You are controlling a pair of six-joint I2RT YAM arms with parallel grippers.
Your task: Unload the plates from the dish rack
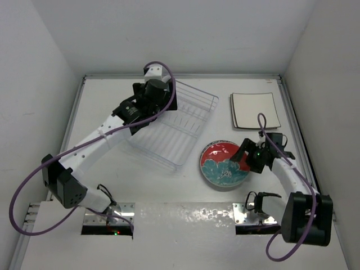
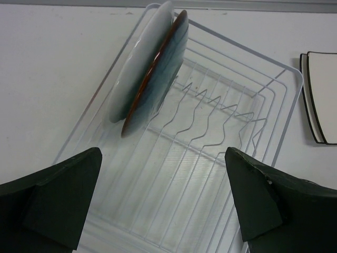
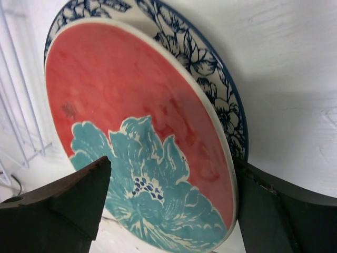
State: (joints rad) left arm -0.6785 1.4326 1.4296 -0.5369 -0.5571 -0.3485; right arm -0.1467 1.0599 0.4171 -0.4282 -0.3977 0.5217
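White dish rack (image 2: 210, 121) holds two plates (image 2: 150, 68); left gripper (image 2: 163, 168), agape, should pinch one rim; right gripper (image 3: 171, 168) agape too.

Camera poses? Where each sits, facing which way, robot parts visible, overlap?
Top external: above, behind, looking down on the table; both arms show.
Left wrist: over the dish rack, facing two standing plates; left gripper open at bottom.
Right wrist: low, facing the red-and-teal plate on a blue floral plate; right gripper open.
Shared: square plates, top and left wrist.

Top cam overhead; L wrist above rack (image 2: 221, 158); R wrist near plate (image 3: 131, 132).
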